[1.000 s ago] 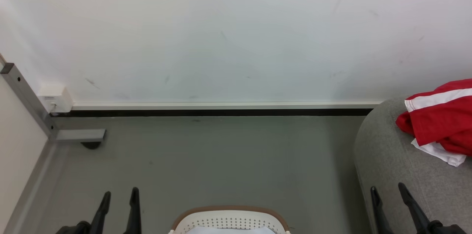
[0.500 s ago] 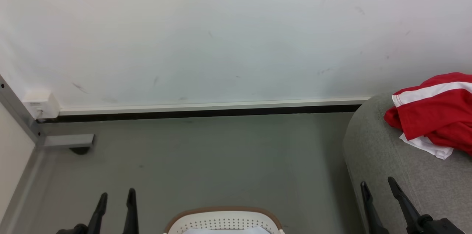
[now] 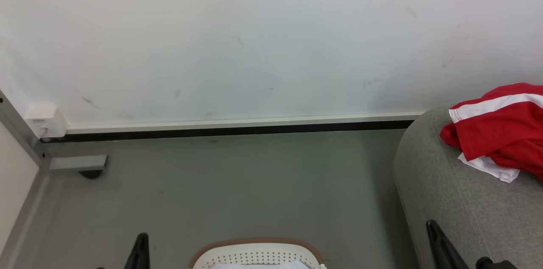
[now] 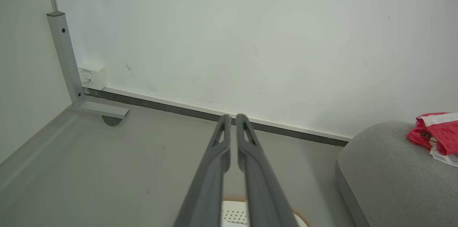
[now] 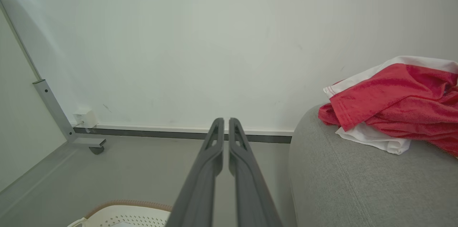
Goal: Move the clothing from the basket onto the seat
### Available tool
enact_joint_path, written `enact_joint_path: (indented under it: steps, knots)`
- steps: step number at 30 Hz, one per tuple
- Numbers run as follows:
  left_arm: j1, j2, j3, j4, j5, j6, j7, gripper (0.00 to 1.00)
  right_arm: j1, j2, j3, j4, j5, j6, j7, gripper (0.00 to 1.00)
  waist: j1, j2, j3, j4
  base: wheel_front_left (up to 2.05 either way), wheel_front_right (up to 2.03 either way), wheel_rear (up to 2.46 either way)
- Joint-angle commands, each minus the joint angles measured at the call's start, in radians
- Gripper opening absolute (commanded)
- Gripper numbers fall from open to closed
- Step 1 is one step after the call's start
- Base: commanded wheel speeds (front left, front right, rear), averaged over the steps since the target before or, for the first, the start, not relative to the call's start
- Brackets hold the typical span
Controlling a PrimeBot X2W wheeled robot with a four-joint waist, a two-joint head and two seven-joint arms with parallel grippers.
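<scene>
A white wall runs across the far side, smooth but marked with faint grey scuffs. Along its base lies a white skirting strip with a dark band just beneath it, and below that the plain grey floor spreads toward the near side. At the far left a small white socket box sits against the wall, beside a slanting grey metal post whose flat foot rests on a dark round pad. A pale panel closes the left side. On the right stands the light grey upholstered seat, touching the wall. The light is soft and even.
</scene>
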Motion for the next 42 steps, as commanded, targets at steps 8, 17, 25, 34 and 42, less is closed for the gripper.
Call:
enact_joint_path:
  steps: [8,17,25,34,42]
  knots:
    - [-0.028,-0.001,0.019,0.003,-0.145,-0.009,0.046,0.00,-0.020,-0.003,-0.019,-0.004,0.161,0.000,0.033,0.00,0.0000,-0.0001,0.002,0.003,0.00,0.00,0.00]
    - [-0.047,-0.004,0.031,0.005,-0.291,-0.018,0.086,0.00,-0.038,-0.005,-0.038,0.002,0.320,0.000,0.068,0.00,0.0000,-0.0001,0.005,0.007,0.00,0.00,0.00]
    - [-0.064,-0.007,0.041,0.009,-0.409,-0.025,0.119,0.00,-0.052,-0.005,-0.056,0.005,0.446,0.000,0.098,0.00,0.0000,-0.0001,0.007,0.011,0.00,0.00,0.00]
    - [-0.081,-0.009,0.052,0.013,-0.529,-0.032,0.154,0.00,-0.066,-0.005,-0.074,0.009,0.574,-0.001,0.129,0.00,0.0000,-0.0001,0.009,0.014,0.00,0.00,0.00]
    - [-0.095,-0.012,0.061,0.017,-0.627,-0.038,0.182,0.00,-0.076,-0.004,-0.091,0.013,0.678,-0.001,0.156,0.00,0.0000,-0.0001,0.011,0.018,0.00,0.00,0.00]
